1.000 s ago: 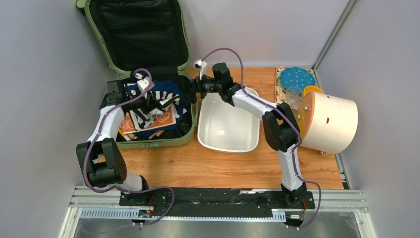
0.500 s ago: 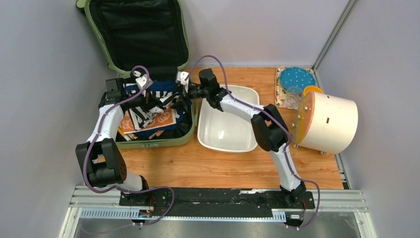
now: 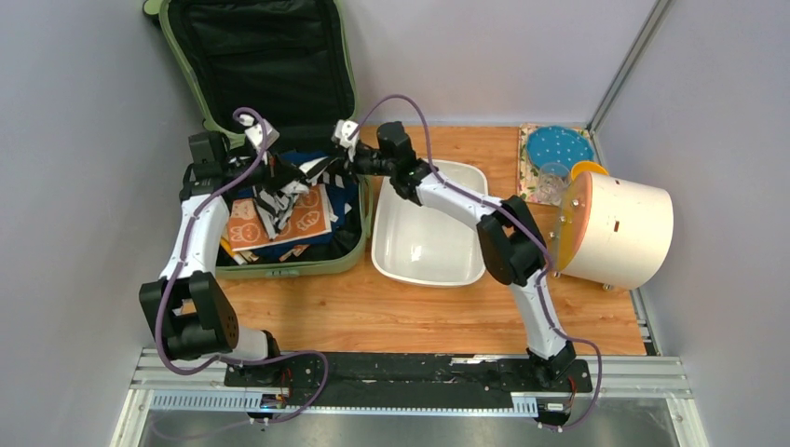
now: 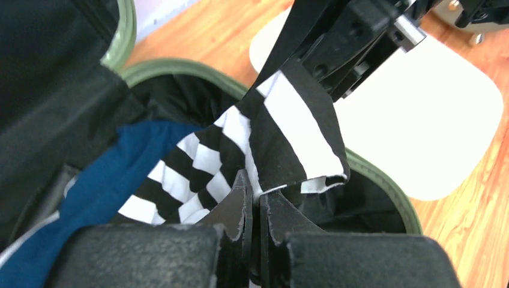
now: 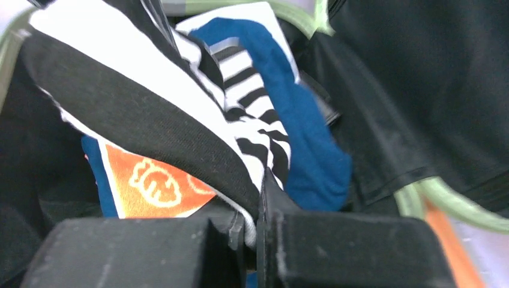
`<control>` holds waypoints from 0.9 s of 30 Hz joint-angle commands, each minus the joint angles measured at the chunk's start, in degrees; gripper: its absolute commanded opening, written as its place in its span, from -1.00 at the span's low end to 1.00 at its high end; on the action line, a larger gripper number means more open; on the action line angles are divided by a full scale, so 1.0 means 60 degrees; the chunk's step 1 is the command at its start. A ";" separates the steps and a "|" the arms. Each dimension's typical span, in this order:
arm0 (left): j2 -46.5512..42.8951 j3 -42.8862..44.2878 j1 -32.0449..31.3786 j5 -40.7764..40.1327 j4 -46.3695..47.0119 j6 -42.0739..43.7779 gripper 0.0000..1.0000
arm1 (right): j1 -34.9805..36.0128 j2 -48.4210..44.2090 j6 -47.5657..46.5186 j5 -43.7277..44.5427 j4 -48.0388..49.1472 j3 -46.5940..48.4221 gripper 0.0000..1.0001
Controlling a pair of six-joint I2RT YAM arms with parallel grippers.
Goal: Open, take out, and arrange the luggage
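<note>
The sage-green luggage [image 3: 279, 268] lies open at the back left, its black-lined lid [image 3: 261, 56] leaning on the wall. A black-and-white striped cloth [image 3: 296, 182] is stretched over the open half between both grippers. My left gripper [image 3: 278, 172] is shut on one end of the striped cloth [image 4: 288, 126], which is pinched at its fingertips [image 4: 257, 192]. My right gripper [image 3: 337, 168] is shut on the other end of the striped cloth [image 5: 138, 102], the fabric caught between its jaws [image 5: 259, 186]. Beneath lie a blue cloth [image 5: 300, 138] and an orange printed piece [image 3: 307, 219].
A white tub [image 3: 429, 242] stands right of the luggage, under the right forearm. A cream cylinder with an orange end [image 3: 619, 228] lies at the far right. Behind it are a blue dotted plate [image 3: 559, 146] and a clear cup [image 3: 554, 179]. Grey walls close in left and back.
My right gripper reached left over the suitcase and shut on the striped cloth. My left gripper drew back towards the lid, lifting the cloth taut between the two.
</note>
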 commanded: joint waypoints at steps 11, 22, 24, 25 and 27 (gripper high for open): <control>-0.1310 0.0146 -0.1840 0.0613 0.2114 -0.2436 -1.00 | -0.0959 -0.5499 -0.4145 0.0377 -0.6064 -0.0625 -1.00; -0.2175 -0.1670 -0.4241 0.1111 0.2935 -0.3579 -1.00 | -0.0505 -0.9349 -0.4955 0.2503 -1.1139 -0.2265 -1.00; -0.2132 -0.1847 -0.4856 0.1067 0.3126 -0.3727 -1.00 | -0.0271 -0.9748 -0.4778 0.2752 -1.1930 -0.2500 -1.00; -0.2044 -0.1978 -0.5119 0.1023 0.3388 -0.3815 -1.00 | -0.0212 -1.0054 -0.4676 0.2941 -1.2426 -0.2515 -1.00; -0.1941 -0.2140 -0.5822 0.0907 0.3624 -0.3816 -1.00 | -0.0095 -1.0305 -0.4222 0.3104 -1.2824 -0.2428 -1.00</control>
